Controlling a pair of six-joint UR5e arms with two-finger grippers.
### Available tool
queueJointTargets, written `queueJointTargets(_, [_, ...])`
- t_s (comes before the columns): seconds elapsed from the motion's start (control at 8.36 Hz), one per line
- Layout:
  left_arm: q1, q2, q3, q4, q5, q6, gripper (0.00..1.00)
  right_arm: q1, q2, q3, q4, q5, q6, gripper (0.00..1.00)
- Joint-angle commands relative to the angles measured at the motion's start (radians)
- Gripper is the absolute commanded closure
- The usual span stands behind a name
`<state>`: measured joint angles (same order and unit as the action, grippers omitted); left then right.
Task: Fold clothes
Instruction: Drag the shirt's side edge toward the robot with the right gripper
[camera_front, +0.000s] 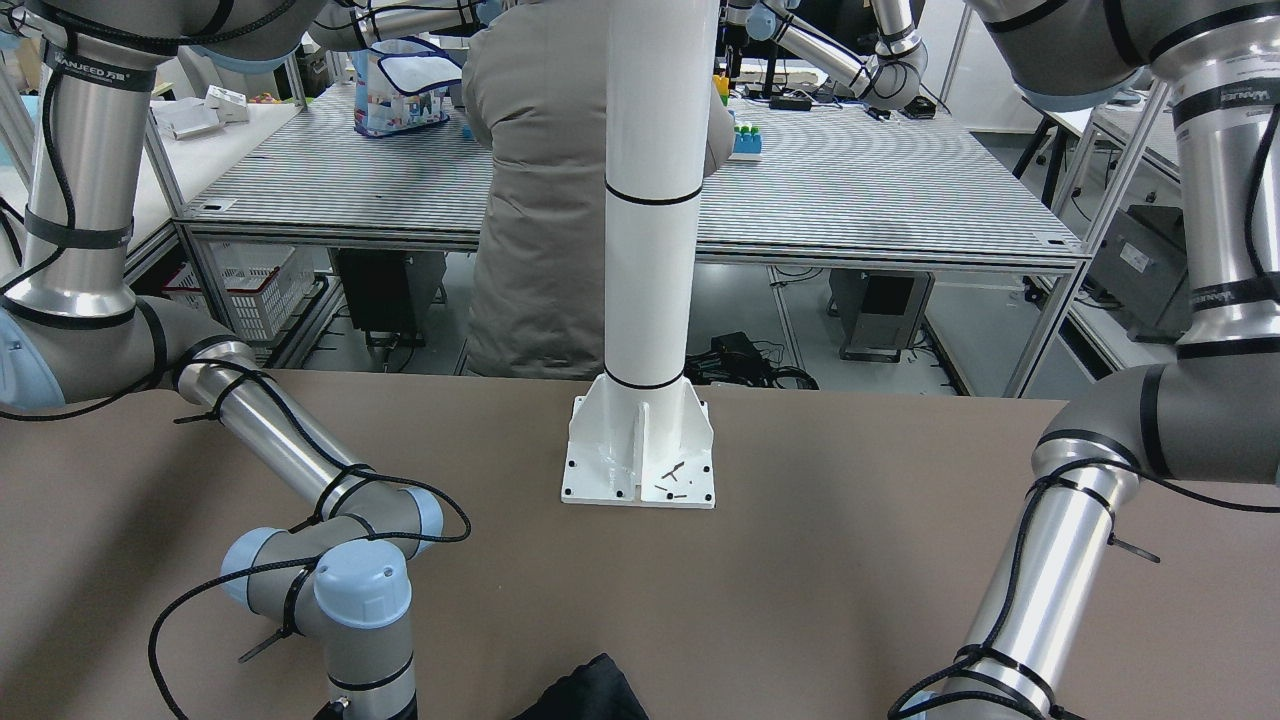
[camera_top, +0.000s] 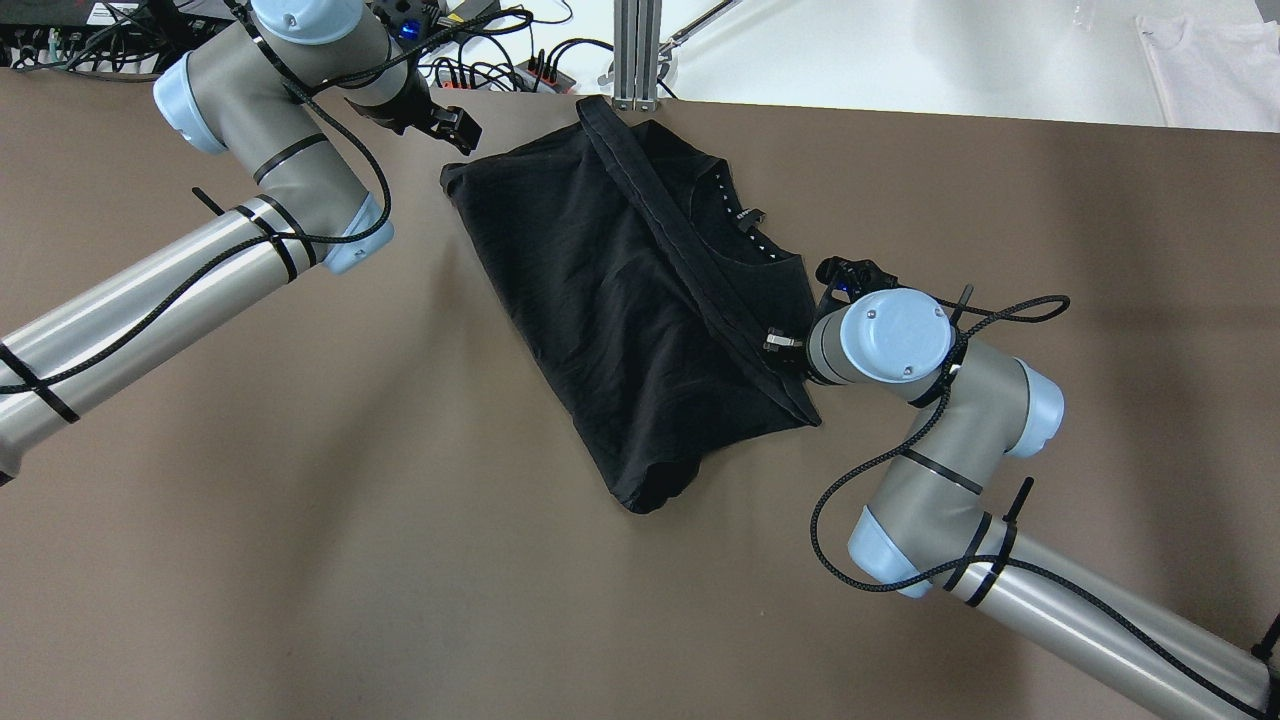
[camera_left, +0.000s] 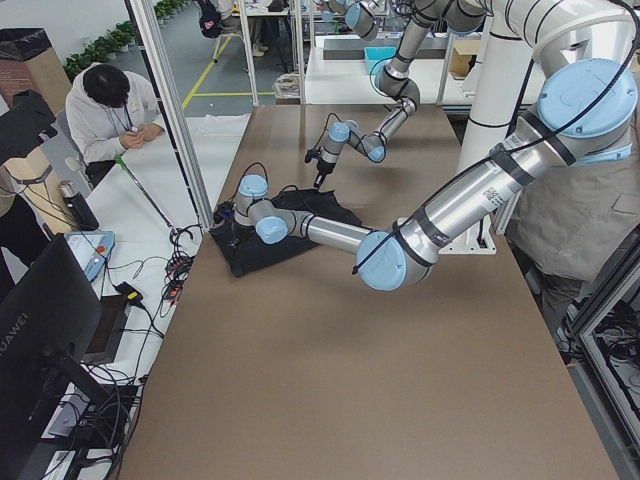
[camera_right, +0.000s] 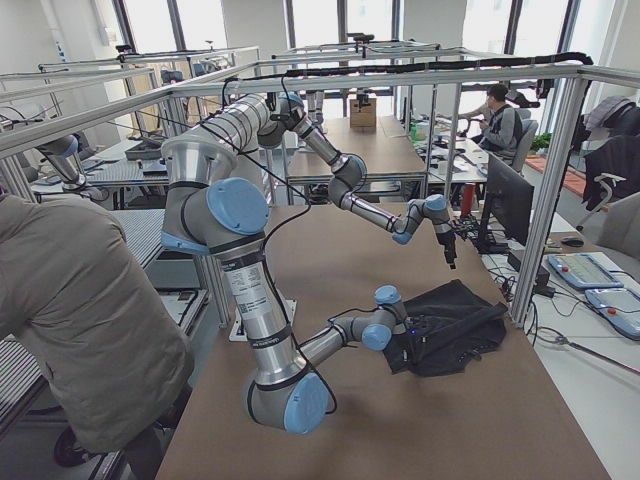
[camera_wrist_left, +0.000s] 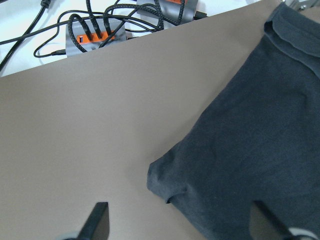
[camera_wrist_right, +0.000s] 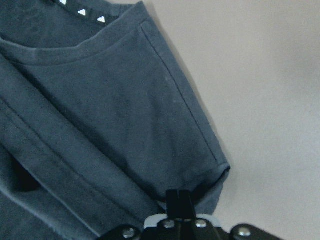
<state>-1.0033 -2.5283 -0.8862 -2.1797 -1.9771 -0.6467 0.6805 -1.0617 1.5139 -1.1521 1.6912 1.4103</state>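
Clothes (camera_top: 600, 300): right jaws closing on hem, wrist low; left jaws spread, hovering.

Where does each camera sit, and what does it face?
Front-facing: across the table, facing robot; pole base, both arms.
Overhead: above table, looking down; black shirt, both arms.
Exterior left: table's end; left arm near.
Exterior right: opposite end; right arm near.
Left wrist: above shirt corner; jaws open.
Right wrist: at shirt edge; jaws closing on it.
All six show the shirt.
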Motion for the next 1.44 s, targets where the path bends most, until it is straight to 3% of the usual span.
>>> queueJointTargets(0.0, [0.0, 0.0, 0.003, 0.003, 0.001, 0.002, 0.0, -0.058, -0.029, 0.125, -0.081, 0.001, 0.024, 1.0])
queueJointTargets(0.48, [0.0, 0.0, 0.003, 0.003, 0.0, 0.002, 0.0, -0.205, -0.041, 0.279, -0.187, -0.074, 0.168, 1.0])
queueJointTargets(1.32, [0.0, 0.0, 0.001, 0.003, 0.0, -0.004, 0.0, -0.325, -0.037, 0.327, -0.215, -0.192, 0.294, 1.0])
